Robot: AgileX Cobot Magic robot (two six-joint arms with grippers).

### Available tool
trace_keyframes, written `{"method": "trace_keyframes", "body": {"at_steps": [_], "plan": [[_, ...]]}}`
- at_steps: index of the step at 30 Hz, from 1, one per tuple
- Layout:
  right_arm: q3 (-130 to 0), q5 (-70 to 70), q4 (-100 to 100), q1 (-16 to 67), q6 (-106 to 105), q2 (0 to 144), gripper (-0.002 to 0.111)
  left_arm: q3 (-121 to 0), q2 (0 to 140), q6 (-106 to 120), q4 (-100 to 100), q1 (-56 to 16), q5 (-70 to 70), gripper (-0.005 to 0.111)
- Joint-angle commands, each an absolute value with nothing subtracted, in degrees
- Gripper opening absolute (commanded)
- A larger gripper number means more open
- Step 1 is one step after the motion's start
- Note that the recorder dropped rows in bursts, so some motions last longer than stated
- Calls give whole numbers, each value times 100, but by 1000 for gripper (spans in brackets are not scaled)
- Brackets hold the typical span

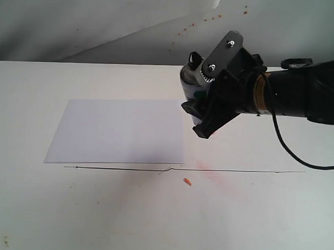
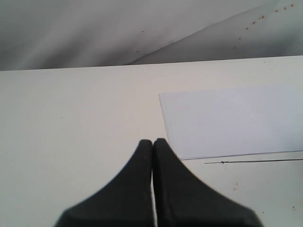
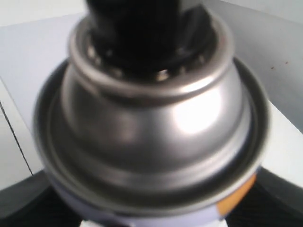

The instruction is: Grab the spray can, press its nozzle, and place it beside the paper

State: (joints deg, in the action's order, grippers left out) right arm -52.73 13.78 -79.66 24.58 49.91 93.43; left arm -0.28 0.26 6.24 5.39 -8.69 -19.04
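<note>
Exterior view, one spray can (image 1: 189, 82) grasped in right claw (image 1: 204, 90) (aloft); one paper (image 1: 117, 131); left claw (image 2: 152, 146) clenched

No readable text, numbers or brand marks in any view. Label on spray can (image 1: 189, 82) (upper middle, mostly hidden) showed only a teal dot; paper (image 1: 120, 131), centre-left, was blank.

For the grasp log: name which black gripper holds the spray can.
The right gripper, clamped round the small silver-topped, white-labelled spray can; the left gripper has its jaws shut on nothing.
</note>
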Motion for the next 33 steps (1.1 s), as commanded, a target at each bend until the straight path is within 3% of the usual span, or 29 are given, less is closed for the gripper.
{"method": "trace_keyframes", "body": {"at_steps": [1, 11, 21, 33], "plan": [[-5349, 1420, -6801, 2458, 4629, 9354, 0, 0, 0, 618, 540, -859, -1822, 0], [-5349, 515, -5691, 2786, 3275, 9695, 0, 0, 0, 618, 540, -859, -1822, 0], [-5432, -1178, -3243, 3526, 0, 9708, 0, 0, 0, 618, 540, -859, -1822, 0], [-7730, -3496, -1424, 3660, -2948, 10099, 0, 0, 0, 618, 540, -859, -1822, 0]]}}
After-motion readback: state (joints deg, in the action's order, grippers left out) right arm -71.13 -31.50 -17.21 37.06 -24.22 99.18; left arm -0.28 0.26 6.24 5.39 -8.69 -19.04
